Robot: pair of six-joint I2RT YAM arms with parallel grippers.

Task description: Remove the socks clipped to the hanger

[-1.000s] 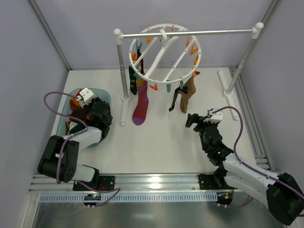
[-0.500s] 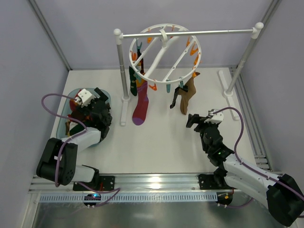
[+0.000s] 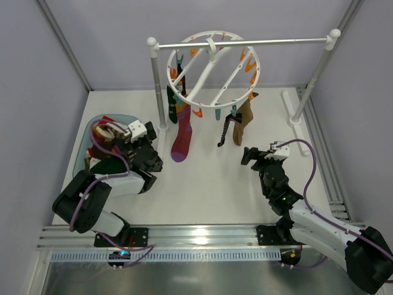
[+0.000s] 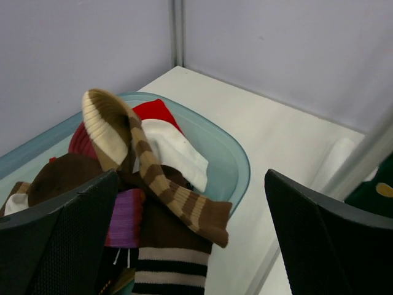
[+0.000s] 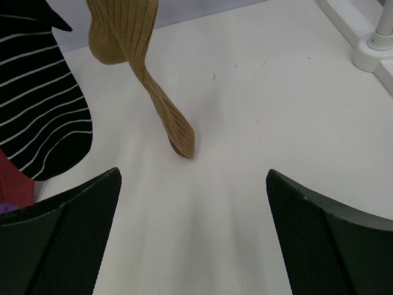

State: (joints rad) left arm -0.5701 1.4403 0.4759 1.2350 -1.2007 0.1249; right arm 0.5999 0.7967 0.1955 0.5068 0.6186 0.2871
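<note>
From above, the round white hanger [image 3: 214, 67] hangs by its hook from the bar of a rack [image 3: 245, 42] at the far side of the table [image 3: 209, 184]. Four socks are clipped to its near rim. From left to right they are a dark green sock [image 3: 171, 101], a long maroon sock [image 3: 182, 138], a black-and-white striped sock [image 3: 226, 129] and a brown sock [image 3: 245, 120]. A teal tub [image 3: 90, 126] of loose socks sits at the left edge. The left gripper [image 3: 138, 146] is between the tub and the rack's left post. The right gripper [image 3: 255, 153] is on the near side of the brown sock, apart from it. This view does not show how far either one is opened.

The left wrist camera settles that for its own side. Its fingers [image 4: 55, 239] are spread wide with nothing between them. Ahead lies the tub's heap, topped by a tan-and-brown striped sock [image 4: 153, 178] draped over red, white and purple pieces, a detail lost from overhead.

The right wrist camera shows its fingers [image 5: 55, 227] wide apart and empty too. The brown sock hangs twisted ahead, its toe low over the table; whether it touches is unclear. The striped sock fills the left edge, and the rack's foot [image 5: 374, 40] is at the far right.
</note>
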